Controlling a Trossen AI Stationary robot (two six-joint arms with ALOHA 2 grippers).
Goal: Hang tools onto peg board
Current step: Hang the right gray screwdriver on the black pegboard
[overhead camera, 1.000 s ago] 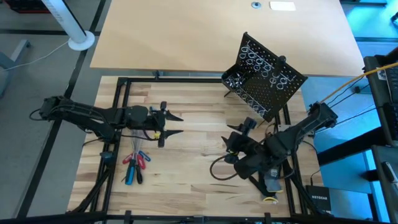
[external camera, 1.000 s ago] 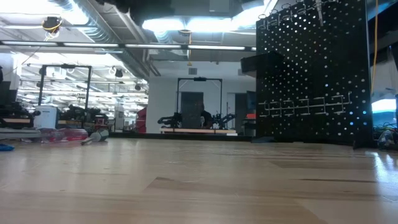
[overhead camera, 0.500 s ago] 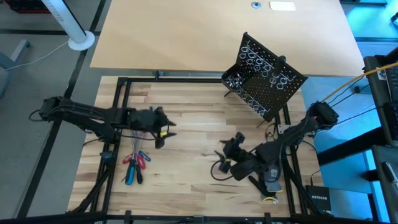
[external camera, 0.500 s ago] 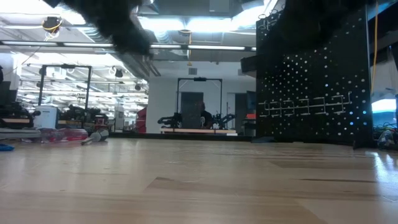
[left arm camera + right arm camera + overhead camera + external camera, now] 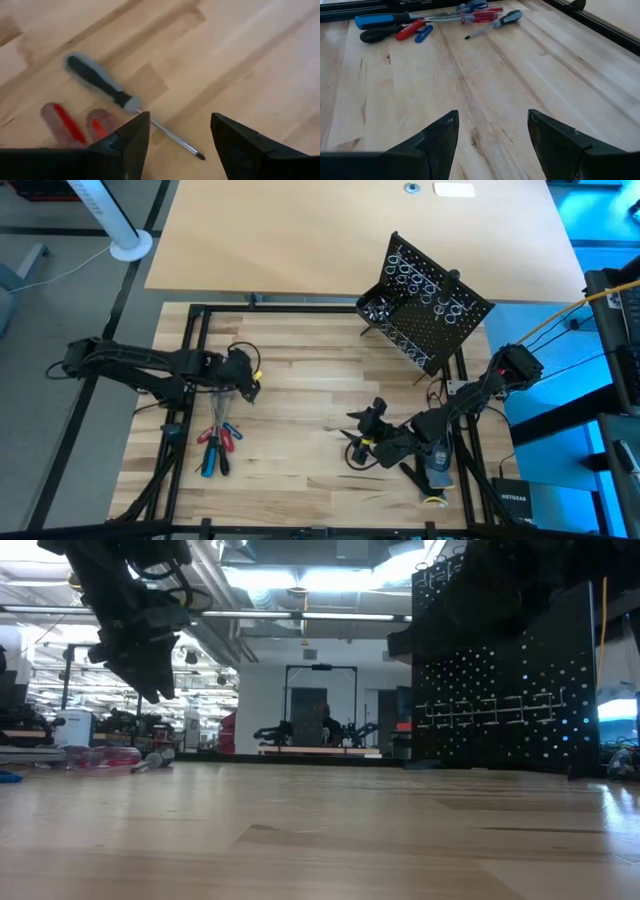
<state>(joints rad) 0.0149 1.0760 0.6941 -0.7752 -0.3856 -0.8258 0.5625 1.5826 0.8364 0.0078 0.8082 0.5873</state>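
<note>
Lying near the wooden tabletop's [image 5: 300, 395] left edge, the tools [image 5: 216, 444] sit beneath the spread, empty left gripper [image 5: 176, 137]; the peg board [image 5: 425, 305] stands at the far right corner; the right gripper [image 5: 490, 127] gapes, holding nothing.

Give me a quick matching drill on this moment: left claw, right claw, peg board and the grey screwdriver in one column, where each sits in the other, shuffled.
Things:
1. left claw
2. right claw
3. peg board
4. grey screwdriver

Places:
A. standing at the table's far right corner
B. open, over bare wood at centre-right
C. lying flat beside red handles
D. open, just above the tool pile on the left

Pairs: 1-D, 2-B, 3-A, 4-C
</note>
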